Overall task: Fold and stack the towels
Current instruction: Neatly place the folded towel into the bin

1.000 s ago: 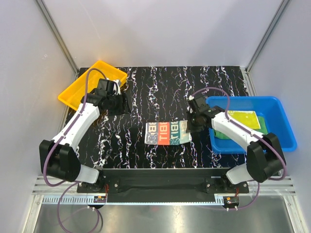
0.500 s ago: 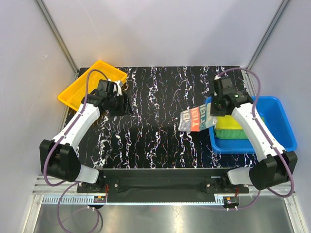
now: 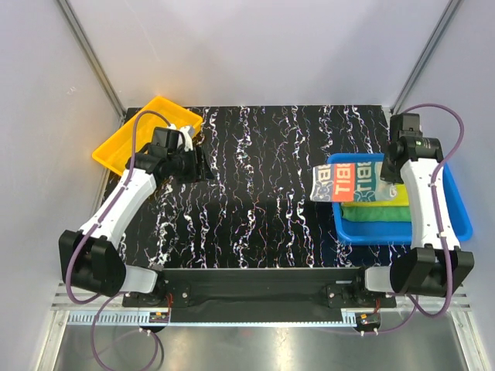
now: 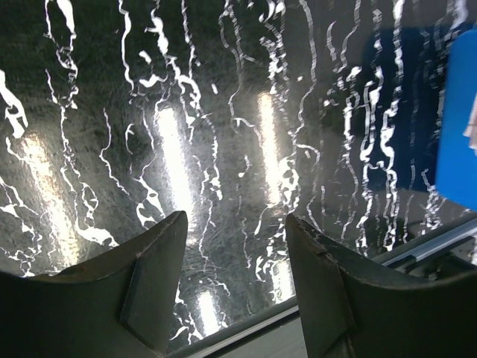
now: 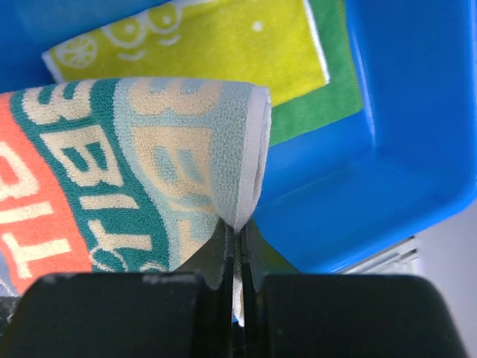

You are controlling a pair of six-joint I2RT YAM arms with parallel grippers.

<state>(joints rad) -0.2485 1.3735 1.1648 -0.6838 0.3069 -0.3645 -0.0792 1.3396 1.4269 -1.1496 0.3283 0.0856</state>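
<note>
My right gripper (image 3: 389, 174) is shut on the folded white/teal towel (image 3: 348, 181) with red-orange print and letters. It holds that towel over the left part of the blue bin (image 3: 456, 202); the towel's left end sticks out past the bin's rim. In the right wrist view the towel (image 5: 127, 179) hangs from my gripper (image 5: 238, 235) above the yellow towel (image 5: 223, 41), which lies on the green towel (image 5: 328, 97) in the bin. Both also show in the top view: yellow (image 3: 379, 202), green (image 3: 379, 213). My left gripper (image 3: 198, 164) is open and empty over the table (image 4: 223, 112).
A yellow tray (image 3: 128, 143) sits at the table's back left corner, beside my left arm. The blue bin's side (image 4: 458, 142) shows at the right of the left wrist view. The black marbled table (image 3: 263, 147) lies between the arms.
My right arm has lifted the white/teal towel off the table middle and carried it right, to over the blue bin. My left arm has barely moved.
</note>
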